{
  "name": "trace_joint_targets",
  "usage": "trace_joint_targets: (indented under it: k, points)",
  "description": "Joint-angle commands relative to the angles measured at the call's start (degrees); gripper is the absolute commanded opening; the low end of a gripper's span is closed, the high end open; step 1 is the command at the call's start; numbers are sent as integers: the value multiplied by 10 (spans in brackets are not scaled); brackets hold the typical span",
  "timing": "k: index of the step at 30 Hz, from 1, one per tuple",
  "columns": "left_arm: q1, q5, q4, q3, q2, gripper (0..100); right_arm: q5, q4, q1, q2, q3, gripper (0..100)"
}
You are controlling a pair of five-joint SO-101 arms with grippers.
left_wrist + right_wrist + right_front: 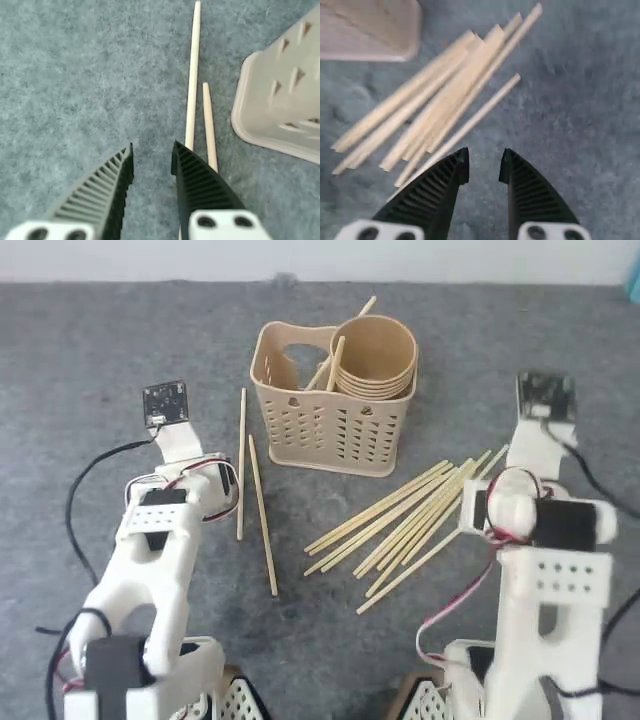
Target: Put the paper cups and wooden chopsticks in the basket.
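The beige slotted basket [330, 425] stands at the middle back with a stack of paper cups [376, 356] and a few chopsticks [334, 362] in it. Two wooden chopsticks [262, 515] lie on the mat left of it, also seen as the chopstick pair [192, 75] just ahead of my left gripper [152, 150], which is open and low, one finger over the longer stick. A fanned pile of chopsticks [410, 515] lies right of the basket. My right gripper [485, 155] hangs open beside that pile [445, 100], holding nothing.
A grey mat [120, 340] covers the table. The left arm [160, 530] and the right arm [540, 530] stand at the front, cables trailing beside them. A basket corner [280, 100] is close to the left gripper; the basket base [370, 30] lies beyond the right one.
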Motion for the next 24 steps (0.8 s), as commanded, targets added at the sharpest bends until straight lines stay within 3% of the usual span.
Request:
trace_joint_targets:
  k: [1,5,10,18,24]
  points:
    - [-2,6,35,-85,56,120,18,-145,29,-13,172,122]
    - [-3,6,111,-175,131,119,-25,-275,28,-16,285,122]
    - [3,3,135,-226,174,119,-40,-398,30,-19,373,122]
    - [46,2,53,-233,177,122,-40,-408,31,-12,376,122]
    - [56,-26,62,-279,221,120,-38,-409,30,-12,383,122]
